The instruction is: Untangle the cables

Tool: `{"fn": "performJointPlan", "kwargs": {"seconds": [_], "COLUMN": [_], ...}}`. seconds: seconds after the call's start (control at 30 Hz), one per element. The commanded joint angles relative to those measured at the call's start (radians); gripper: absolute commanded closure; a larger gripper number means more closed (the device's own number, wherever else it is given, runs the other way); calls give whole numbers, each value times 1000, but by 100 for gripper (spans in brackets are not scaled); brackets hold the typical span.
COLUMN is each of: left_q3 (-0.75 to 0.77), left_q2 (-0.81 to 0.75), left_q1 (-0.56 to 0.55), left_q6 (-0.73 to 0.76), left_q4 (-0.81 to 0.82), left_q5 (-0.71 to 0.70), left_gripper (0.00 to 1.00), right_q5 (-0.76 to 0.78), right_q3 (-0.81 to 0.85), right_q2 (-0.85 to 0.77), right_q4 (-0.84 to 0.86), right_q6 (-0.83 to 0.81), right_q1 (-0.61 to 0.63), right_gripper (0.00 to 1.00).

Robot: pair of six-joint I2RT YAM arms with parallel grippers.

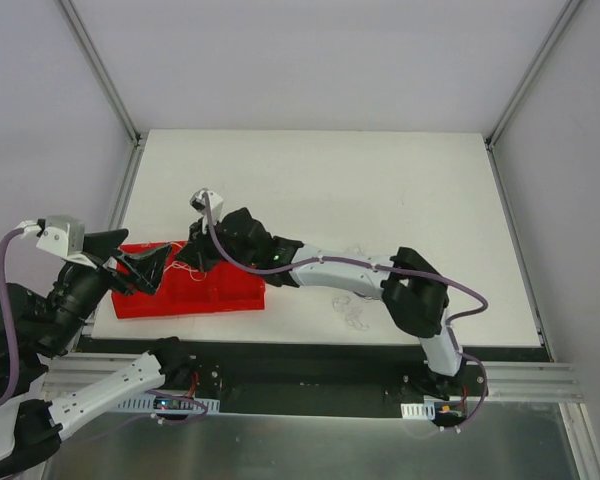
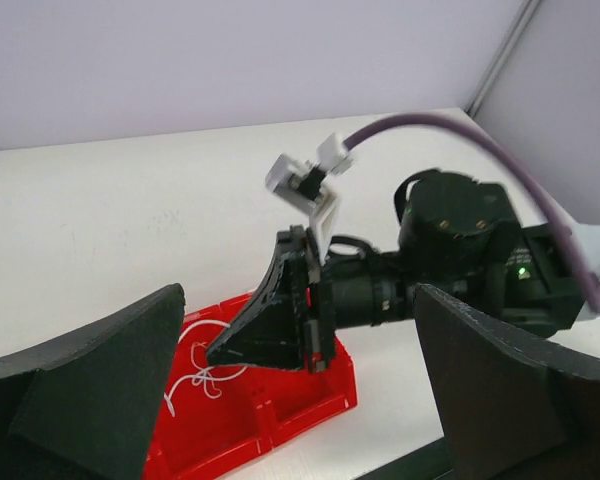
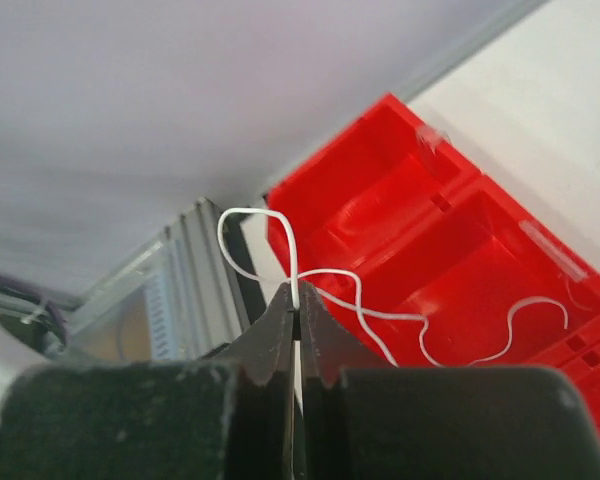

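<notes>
A thin white wire (image 3: 257,215) is pinched between the tips of my right gripper (image 3: 296,300), which is shut on it. The wire loops above the tips and trails down into the red tray (image 3: 460,240). In the left wrist view the right gripper (image 2: 270,335) hangs over the tray's left compartment (image 2: 230,420), where the white wire (image 2: 202,368) lies in loose loops. My left gripper (image 2: 298,330) is wide open and empty, facing the right gripper. From above, the left gripper (image 1: 145,270) sits at the tray's left end, close to the right gripper (image 1: 183,260). A faint tangle of thin wires (image 1: 352,312) lies on the table.
The red tray (image 1: 215,295) has several compartments and sits at the table's (image 1: 380,190) front left edge. The right arm (image 1: 330,270) stretches across the front of the table. A metal frame rail (image 1: 110,215) runs along the left side.
</notes>
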Motion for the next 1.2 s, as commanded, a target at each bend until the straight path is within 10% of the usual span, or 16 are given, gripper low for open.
{"fn": "performJointPlan", "kwargs": {"seconds": [0.0, 0.47, 0.83, 1.17], "left_q3": [23, 24, 27, 35], "left_q2": [84, 185, 285, 424], "left_q1": [10, 9, 10, 32], "left_q6": [40, -9, -103, -141], "left_q4": [9, 3, -43, -29], "left_q5": [-94, -186, -226, -206], "left_gripper": [3, 3, 1, 1], "right_q5": [6, 247, 158, 202], "right_q3": [86, 145, -13, -395], "right_q2": [93, 212, 22, -337], "right_q4": [2, -199, -197, -233], "right_q6": [-44, -156, -176, -107], "right_q1": [-2, 7, 5, -73], "right_gripper": [100, 95, 40, 28]}}
